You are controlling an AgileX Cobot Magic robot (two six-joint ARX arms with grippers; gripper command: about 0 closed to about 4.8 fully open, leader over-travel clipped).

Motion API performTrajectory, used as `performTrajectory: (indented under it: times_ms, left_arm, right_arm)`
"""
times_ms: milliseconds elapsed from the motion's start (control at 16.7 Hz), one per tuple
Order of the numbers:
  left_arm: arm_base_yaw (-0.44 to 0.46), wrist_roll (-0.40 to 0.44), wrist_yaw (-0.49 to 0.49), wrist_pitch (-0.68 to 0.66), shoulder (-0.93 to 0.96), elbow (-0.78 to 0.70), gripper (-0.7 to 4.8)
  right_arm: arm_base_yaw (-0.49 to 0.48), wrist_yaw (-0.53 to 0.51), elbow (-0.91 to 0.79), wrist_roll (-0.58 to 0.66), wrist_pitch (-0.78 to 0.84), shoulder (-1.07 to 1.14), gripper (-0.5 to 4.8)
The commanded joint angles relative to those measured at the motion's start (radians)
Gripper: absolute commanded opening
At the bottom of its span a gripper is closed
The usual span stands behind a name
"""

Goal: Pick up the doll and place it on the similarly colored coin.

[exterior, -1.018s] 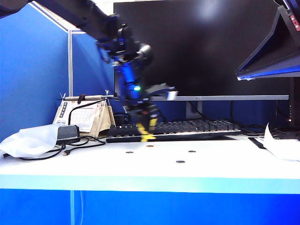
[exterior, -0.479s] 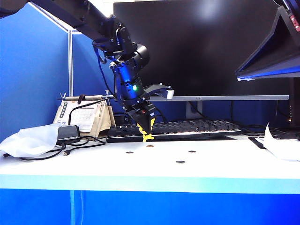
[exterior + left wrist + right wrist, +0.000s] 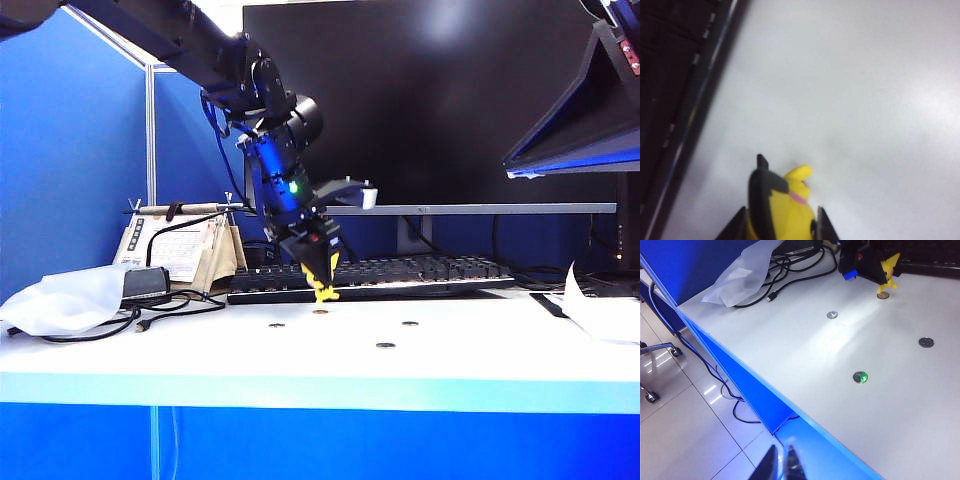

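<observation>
The small yellow doll (image 3: 322, 290) with black-tipped ears hangs a little above the table, and my left gripper (image 3: 318, 268) is shut on it, pointing down. In the left wrist view the doll (image 3: 792, 202) fills the gap between both black fingers (image 3: 822, 226). The tan coin (image 3: 320, 312) lies on the white table right below the doll, in front of the keyboard. The right wrist view shows the doll (image 3: 888, 270) just over that coin (image 3: 883, 295), apart from it. My right gripper (image 3: 780, 465) is shut and empty, off the table's front edge, above the floor.
Three grey coins (image 3: 832, 315) (image 3: 926, 342) (image 3: 860, 377) lie scattered on the table (image 3: 200, 350). A black keyboard (image 3: 420, 272) and a monitor (image 3: 430, 100) stand behind. At the left are a plastic bag (image 3: 60, 300), cables (image 3: 170, 305) and a desk calendar (image 3: 180, 250). Paper (image 3: 600, 312) lies at the right.
My left gripper has shifted a little to the right with the doll and turned at the wrist, bringing the doll over the tan coin. The right arm has stayed still.
</observation>
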Motion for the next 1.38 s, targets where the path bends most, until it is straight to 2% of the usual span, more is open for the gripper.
performTrajectory:
  times_ms: [60,299,359,419,479,958,1078,1138,1198,1377]
  left_arm:
    - [-0.003,0.005,-0.016,-0.033,0.017,0.0,-0.06]
    - [-0.003,0.026,-0.034,-0.026,0.021,0.0,-0.05]
    - [-0.003,0.025,-0.034,-0.025,0.021,0.0,0.3]
    - [-0.003,0.026,-0.034,-0.025,0.021,0.0,1.47]
    - [-0.003,0.025,-0.039,-0.025,0.021,0.0,2.24]
    - [-0.003,0.021,-0.068,-0.022,0.02,0.003,2.3]
    - [-0.003,0.011,-0.069,-0.022,0.02,0.004,2.89]
    - [-0.003,0.003,-0.069,-0.022,0.02,0.004,2.92]
    - [-0.003,-0.006,-0.069,-0.022,0.02,0.004,3.2]
    - [-0.003,-0.023,-0.082,-0.008,0.012,0.009,3.2]
  right_arm:
    - [0.002,0.001,0.004,-0.003,0.016,-0.003,0.32]
    - [0.002,0.001,0.004,-0.003,0.016,-0.002,0.32]
    - [0.002,0.002,0.004,-0.003,0.018,-0.002,0.32]
    - [0.002,0.002,0.004,-0.003,0.019,-0.002,0.32]
    - [0.002,0.002,0.004,-0.003,0.02,-0.002,0.32]
    - [0.002,0.001,0.004,-0.003,0.019,-0.002,0.32]
    - [0.002,0.001,0.004,-0.003,0.02,-0.002,0.32]
    - [0.002,0.001,0.004,-0.003,0.02,-0.002,0.32]
    - [0.002,0.002,0.004,-0.003,0.02,-0.002,0.32]
    - [0.002,0.002,0.004,-0.003,0.02,-0.002,0.32]
